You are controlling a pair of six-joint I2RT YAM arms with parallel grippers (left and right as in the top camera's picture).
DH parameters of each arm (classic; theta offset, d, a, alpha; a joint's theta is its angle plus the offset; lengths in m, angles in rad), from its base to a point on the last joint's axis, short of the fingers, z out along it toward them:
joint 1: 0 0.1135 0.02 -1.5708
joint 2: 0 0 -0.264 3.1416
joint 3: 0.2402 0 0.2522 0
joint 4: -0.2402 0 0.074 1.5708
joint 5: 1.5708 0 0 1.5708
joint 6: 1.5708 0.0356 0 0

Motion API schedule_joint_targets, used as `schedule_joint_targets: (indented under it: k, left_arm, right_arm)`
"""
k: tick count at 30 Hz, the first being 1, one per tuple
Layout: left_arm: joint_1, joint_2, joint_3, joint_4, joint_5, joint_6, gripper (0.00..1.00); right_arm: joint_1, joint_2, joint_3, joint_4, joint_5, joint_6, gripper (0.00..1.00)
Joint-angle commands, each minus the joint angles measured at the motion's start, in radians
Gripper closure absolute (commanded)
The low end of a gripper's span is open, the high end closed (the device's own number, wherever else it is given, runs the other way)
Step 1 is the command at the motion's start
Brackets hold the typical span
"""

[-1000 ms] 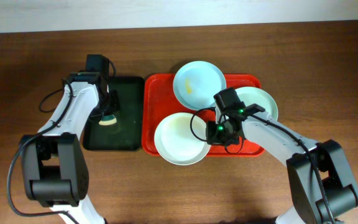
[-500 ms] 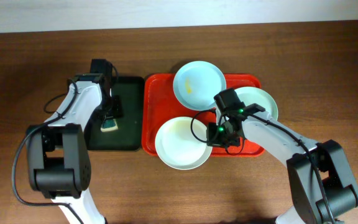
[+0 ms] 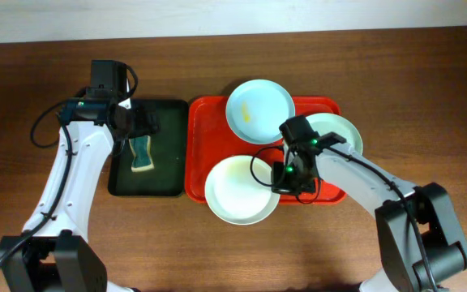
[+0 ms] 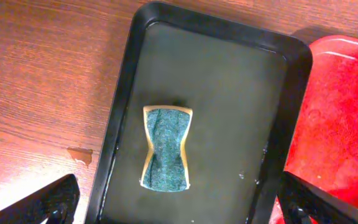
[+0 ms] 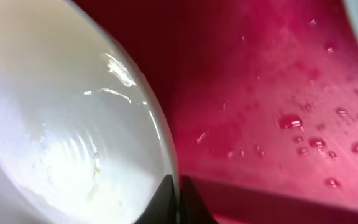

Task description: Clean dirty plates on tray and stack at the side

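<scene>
The red tray (image 3: 205,138) carries three plates. The pale blue plate (image 3: 259,109) with a yellowish smear sits at its back, and the mint green plate (image 3: 340,132) lies at its right. At the tray's front the white plate (image 3: 240,191) overhangs the edge, with my right gripper (image 3: 286,174) shut on its right rim. In the right wrist view the fingertips (image 5: 166,202) pinch the white plate's rim (image 5: 160,124) over the wet red tray (image 5: 278,93). My left gripper (image 3: 134,130) hangs open above a green sponge (image 4: 166,149), its fingers (image 4: 42,205) wide apart.
The sponge (image 3: 140,154) lies loose on a dark green-black tray (image 3: 164,174) left of the red tray. Brown wooden table (image 3: 428,65) surrounds both trays. A small wet spot (image 4: 79,154) marks the wood beside the dark tray.
My left gripper opened, let the sponge drop onto the dark tray and rose away from it. The right gripper shifted the white plate slightly toward the front.
</scene>
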Motion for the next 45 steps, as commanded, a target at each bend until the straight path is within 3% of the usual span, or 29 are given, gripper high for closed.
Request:
schedule_joint_targets:
  k: [1, 10, 22, 39, 45]
  left_arm:
    - [0.008, -0.003, 0.006, 0.002, -0.019, -0.002, 0.01]
    - [0.16, -0.154, 0.021, -0.032, -0.018, -0.099, 0.01]
    - [0.203, -0.163, 0.02, -0.032, -0.018, -0.099, 0.01]
    - [0.203, -0.163, 0.02, -0.032, -0.018, -0.099, 0.01]
    - [0.203, -0.163, 0.02, -0.032, -0.018, -0.099, 0.01]
  right_arm:
    - [0.006, -0.039, 0.109, -0.077, 0.002, 0.007, 0.96]
    - [0.05, -0.042, 0.298, -0.153, 0.018, -0.006, 0.96]
    - [0.245, 0.048, 0.323, 0.231, 0.291, 0.069, 0.96]
    - [0.371, 0.114, 0.323, 0.544, 0.67, 0.071, 0.96]
    - [0.412, 0.114, 0.323, 0.695, 0.729, -0.072, 0.96]
